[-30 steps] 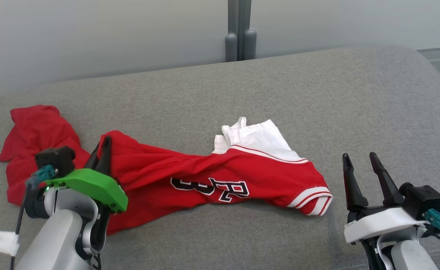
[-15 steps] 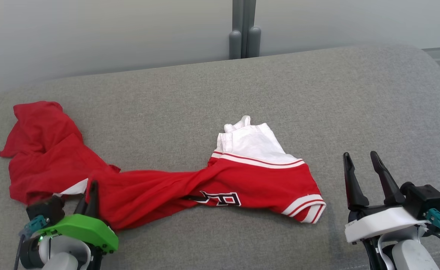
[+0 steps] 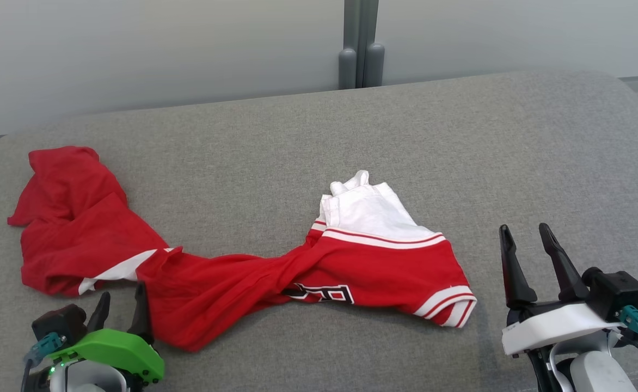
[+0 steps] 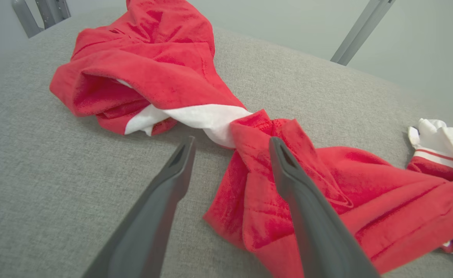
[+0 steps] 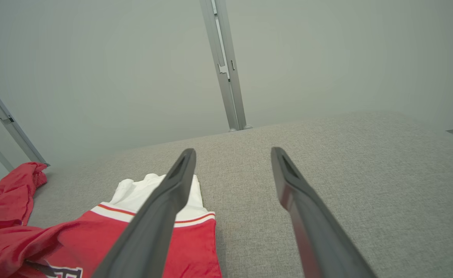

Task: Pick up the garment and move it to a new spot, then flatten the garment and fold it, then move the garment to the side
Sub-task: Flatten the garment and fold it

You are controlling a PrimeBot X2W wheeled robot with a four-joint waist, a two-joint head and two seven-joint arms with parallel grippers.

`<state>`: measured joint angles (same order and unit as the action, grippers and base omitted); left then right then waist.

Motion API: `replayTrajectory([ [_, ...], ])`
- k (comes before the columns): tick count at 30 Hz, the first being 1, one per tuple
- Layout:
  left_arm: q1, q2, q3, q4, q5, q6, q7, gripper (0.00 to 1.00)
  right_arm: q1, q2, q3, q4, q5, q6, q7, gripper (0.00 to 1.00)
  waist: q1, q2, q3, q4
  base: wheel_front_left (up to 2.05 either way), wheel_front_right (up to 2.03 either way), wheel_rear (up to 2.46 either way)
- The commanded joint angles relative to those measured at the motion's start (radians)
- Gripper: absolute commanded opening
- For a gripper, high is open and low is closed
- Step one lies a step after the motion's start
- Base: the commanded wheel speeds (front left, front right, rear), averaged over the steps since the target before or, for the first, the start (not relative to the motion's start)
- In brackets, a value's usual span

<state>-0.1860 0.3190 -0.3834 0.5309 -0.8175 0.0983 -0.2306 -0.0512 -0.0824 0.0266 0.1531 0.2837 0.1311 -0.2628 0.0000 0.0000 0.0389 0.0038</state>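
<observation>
The red-and-white jersey [image 3: 232,283] lies twisted across the left and middle of the grey cushion [image 3: 460,136]. My left gripper [image 3: 121,313] is spread at its near edge, holding nothing, though I cannot tell if one finger brushes the cloth. My right gripper [image 3: 525,239] is spread too, apart from the jersey, whose black lettering [image 3: 324,294] is half buried in the twist.

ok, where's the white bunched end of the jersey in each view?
Head view: white bunched end, centre, slightly right.
Left wrist view: far right edge, mid-height.
Right wrist view: lower left of centre.
Shared landmark: the red-and-white striped band bordering it.
</observation>
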Motion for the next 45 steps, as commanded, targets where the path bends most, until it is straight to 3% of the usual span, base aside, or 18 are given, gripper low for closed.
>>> replayTrajectory([
  [1, 0.010, 0.011, 0.012, -0.015, 0.008, 0.007, -0.011, 1.00, 0.005, -0.003, -0.002, -0.001, -0.002, -0.001, -0.004, 1.00, 0.0000, 0.0000, 0.002, 0.002, 0.00, 0.00, 0.00],
  [9, 0.034, 0.026, 0.040, -0.129, 0.050, 0.027, -0.028, 1.00, 0.009, -0.001, -0.006, -0.003, -0.002, -0.001, -0.004, 1.00, 0.0000, 0.0000, 0.000, 0.004, 0.00, 0.00, 0.00],
  [24, 0.168, 0.029, 0.079, -0.452, 0.161, 0.106, -0.034, 1.00, 0.022, 0.000, -0.018, -0.020, -0.005, -0.001, -0.004, 1.00, 0.0000, 0.0000, -0.005, 0.010, 0.00, 0.00, 0.00],
  [45, 0.205, 0.029, 0.073, -0.447, 0.151, 0.130, -0.007, 1.00, 0.018, -0.003, -0.017, -0.014, -0.001, -0.001, -0.004, 1.00, 0.0000, 0.0000, -0.009, 0.002, 0.00, 0.00, 0.00],
])
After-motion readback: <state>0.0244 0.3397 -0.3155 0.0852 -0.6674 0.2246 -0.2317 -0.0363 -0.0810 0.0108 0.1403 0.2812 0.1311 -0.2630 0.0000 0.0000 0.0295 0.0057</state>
